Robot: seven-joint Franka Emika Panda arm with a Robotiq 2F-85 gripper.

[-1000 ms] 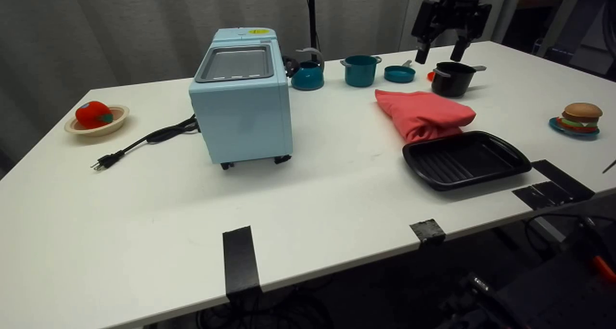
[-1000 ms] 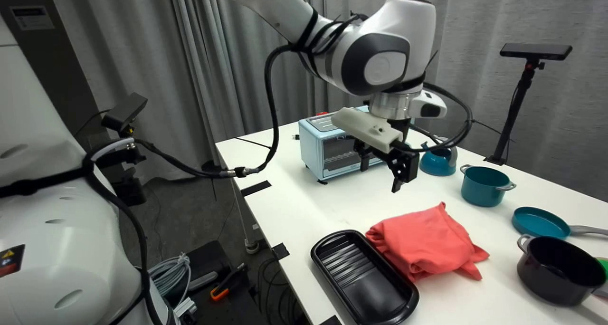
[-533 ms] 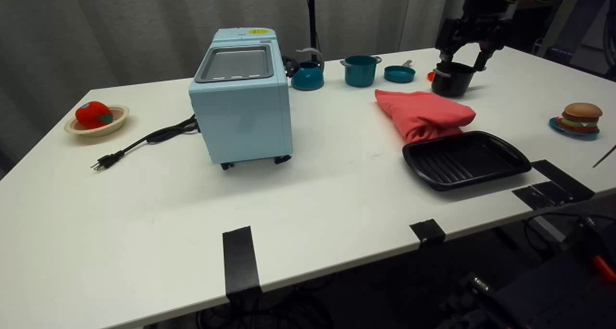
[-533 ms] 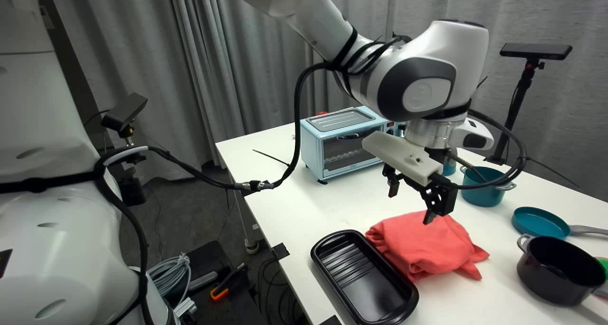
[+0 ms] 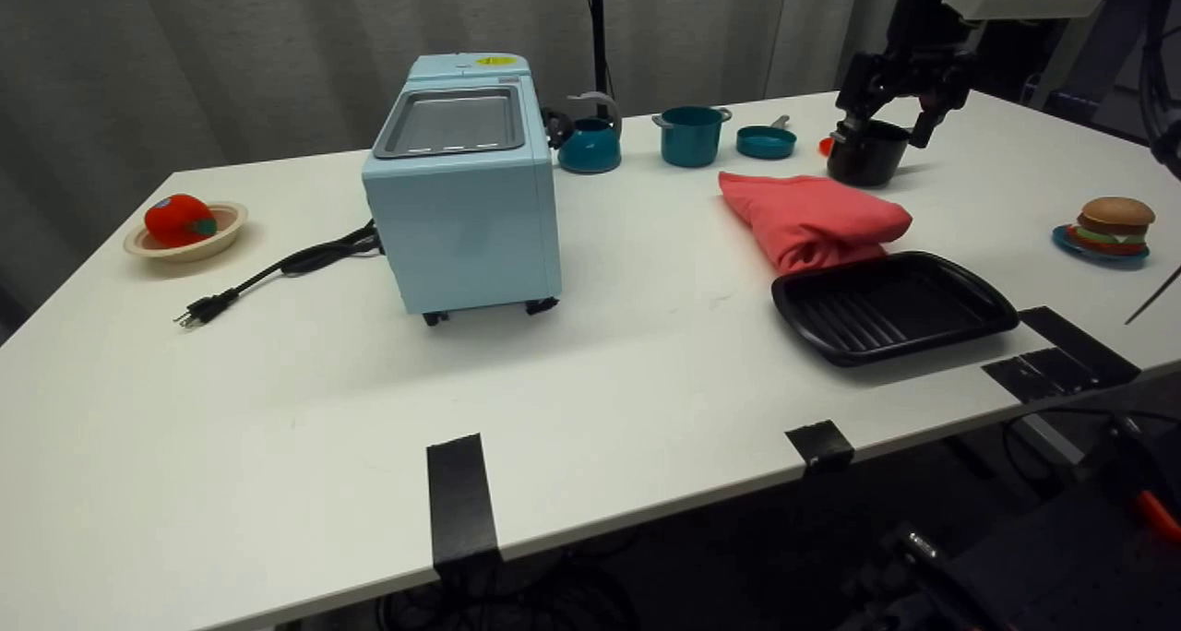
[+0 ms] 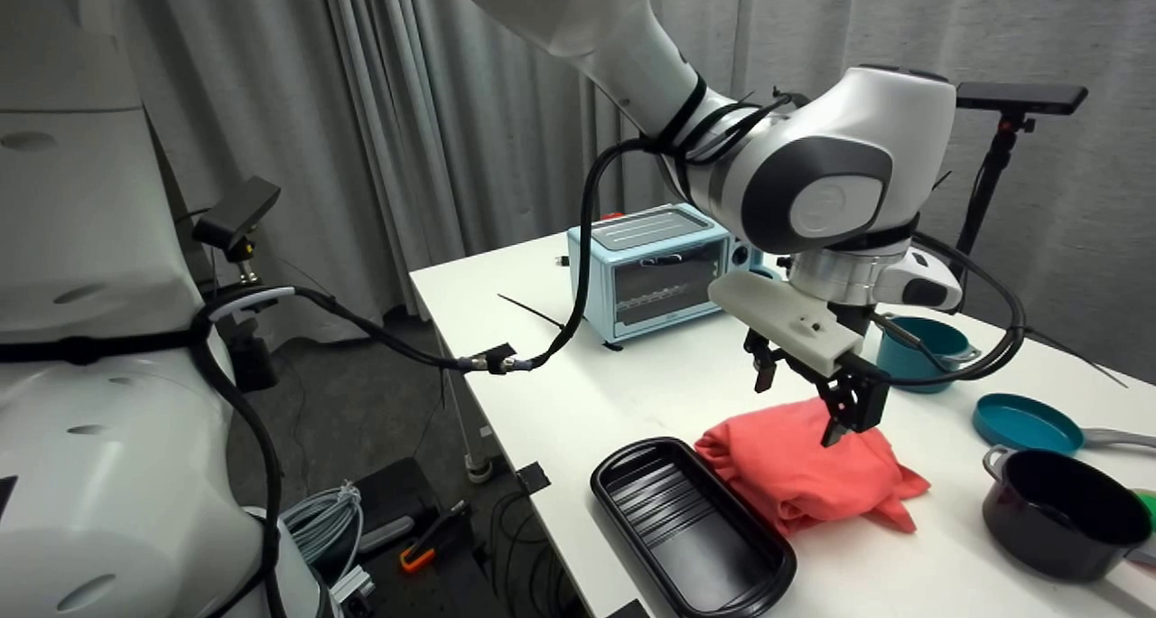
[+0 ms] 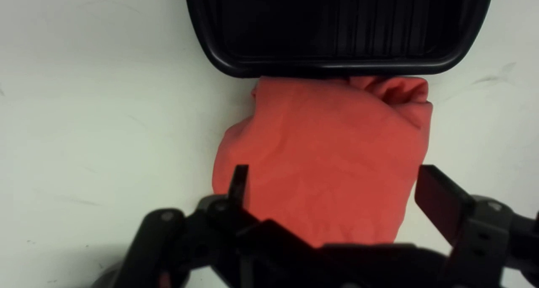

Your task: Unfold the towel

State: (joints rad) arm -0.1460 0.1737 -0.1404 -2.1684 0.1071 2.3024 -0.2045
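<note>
The towel is red and lies folded in a rumpled bundle on the white table, in both exterior views (image 5: 805, 214) (image 6: 804, 487). In the wrist view the towel (image 7: 328, 145) fills the middle, with a rolled fold at its upper right. One edge touches or lies against the black tray; the far part is hidden behind my gripper. My gripper (image 7: 332, 170) is open and empty, its fingers spread less wide than the towel. In both exterior views the gripper (image 5: 884, 140) (image 6: 797, 412) is above the table, apart from the towel, and hovers over it.
The black ridged tray (image 6: 691, 528) sits right beside the towel. A black pot (image 6: 1066, 514), a teal pan (image 6: 1025, 422) and a teal pot (image 5: 692, 137) stand near it. A light blue toaster oven (image 5: 466, 225) and a toy burger (image 5: 1115, 220) are farther off.
My gripper has come down and moved from beside the towel to above it, most of that in the first half second. It stays open. The towel has not moved.
</note>
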